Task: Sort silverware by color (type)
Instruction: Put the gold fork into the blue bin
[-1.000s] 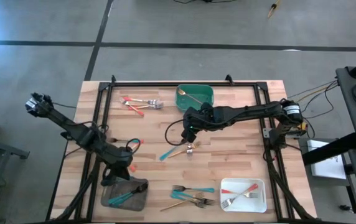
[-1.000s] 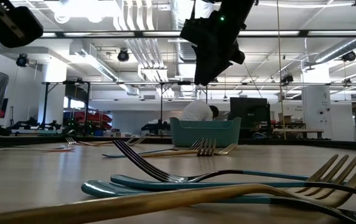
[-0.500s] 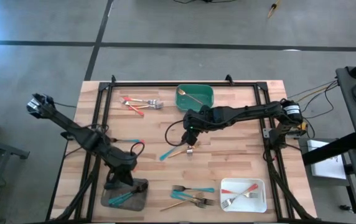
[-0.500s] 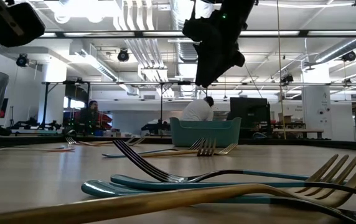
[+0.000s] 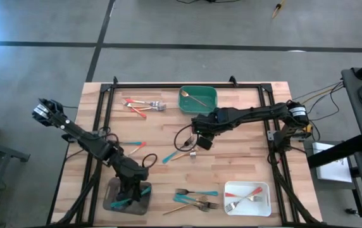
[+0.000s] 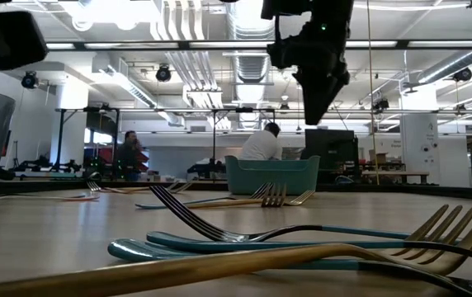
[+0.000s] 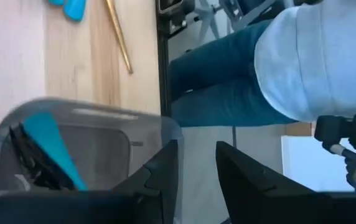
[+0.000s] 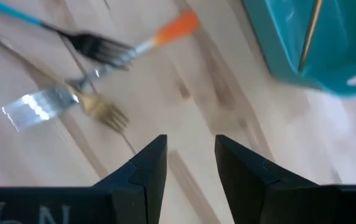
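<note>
Forks and spoons lie in groups on the wooden table. A teal-handled fork (image 5: 168, 158) and a gold fork (image 5: 190, 152) lie mid-table; the right wrist view adds an orange-handled fork (image 8: 165, 31). My right gripper (image 5: 200, 140) (image 8: 190, 140) hangs open above the table just right of them, holding nothing. My left gripper (image 5: 135, 188) (image 7: 196, 149) is open over the right end of the grey tray (image 5: 112, 204), where teal-handled pieces (image 7: 50, 143) lie. The green tray (image 5: 198, 99) holds a gold piece. The white tray (image 5: 247, 197) holds a red-handled fork and a gold fork.
Red-handled pieces (image 5: 143, 105) lie near the far left corner. Teal and gold forks (image 5: 195, 197) lie at the near edge between the grey and white trays, filling the low view's foreground. A black frame runs along the table's sides. A person's legs show past the near edge in the left wrist view.
My left gripper has moved toward the near edge and a little right, ending over the grey tray. My right gripper has shifted toward the table's right, away from the mid-table forks. A teal-handled piece in the grey tray has moved.
</note>
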`<state>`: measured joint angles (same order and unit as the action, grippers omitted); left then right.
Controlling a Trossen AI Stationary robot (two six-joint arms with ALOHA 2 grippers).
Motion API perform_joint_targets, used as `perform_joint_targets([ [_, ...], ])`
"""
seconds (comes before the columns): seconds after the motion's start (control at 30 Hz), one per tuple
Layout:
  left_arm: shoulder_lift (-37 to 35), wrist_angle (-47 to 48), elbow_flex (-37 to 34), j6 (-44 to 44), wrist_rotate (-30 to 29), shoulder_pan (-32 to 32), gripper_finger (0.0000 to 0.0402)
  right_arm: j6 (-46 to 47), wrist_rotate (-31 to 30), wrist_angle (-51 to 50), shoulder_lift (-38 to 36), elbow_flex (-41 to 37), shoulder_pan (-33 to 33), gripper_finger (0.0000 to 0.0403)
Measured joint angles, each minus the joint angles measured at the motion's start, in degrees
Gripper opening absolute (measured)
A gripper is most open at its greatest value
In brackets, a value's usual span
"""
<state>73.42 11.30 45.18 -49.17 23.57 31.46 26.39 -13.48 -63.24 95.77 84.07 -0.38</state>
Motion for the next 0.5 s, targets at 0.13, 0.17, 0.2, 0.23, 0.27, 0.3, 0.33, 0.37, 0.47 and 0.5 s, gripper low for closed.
perform_joint_targets([
  [0.13,2.4,-0.1,5.1,2.7,-2.3,-0.1,0.0091,-0.1,5.5,-1.4,0.0,0.0,0.1,0.0128],
  [0.17,3.1,-0.2,6.8,4.6,-3.6,0.0,0.0091,-0.2,7.3,-1.0,0.0,0.0,0.2,0.0128],
  [0.2,3.8,-0.1,8.6,6.9,-4.8,0.0,0.0090,-0.2,8.9,-0.6,0.0,0.0,0.5,0.0128],
  [0.23,4.5,-0.1,10.4,9.6,-6.2,0.0,0.0089,-0.4,10.0,-0.1,0.0,0.0,0.9,0.0128],
  [0.27,5.3,0.1,12.5,12.2,-7.6,-0.1,0.0088,-1.2,10.6,0.5,0.2,0.0,1.4,0.0128],
  [0.3,6.1,0.5,14.6,15.0,-9.5,-0.1,0.0087,-2.7,10.9,1.2,0.3,0.0,2.1,0.0128],
  [0.33,7.1,2.0,16.9,17.9,-11.4,-0.1,0.0086,-5.2,11.0,2.0,0.6,-0.1,2.7,0.0128],
  [0.37,8.2,4.3,19.2,20.4,-13.2,-0.1,0.0085,-8.1,11.0,3.1,0.9,-0.1,3.4,0.0128],
  [0.47,12.2,12.6,25.1,25.8,-15.4,-0.1,0.0084,-17.1,10.6,8.5,2.1,-0.1,5.0,0.0128],
  [0.5,13.5,14.2,26.8,27.0,-15.5,-0.1,0.0084,-19.7,10.6,10.7,2.6,-0.1,5.4,0.0128],
])
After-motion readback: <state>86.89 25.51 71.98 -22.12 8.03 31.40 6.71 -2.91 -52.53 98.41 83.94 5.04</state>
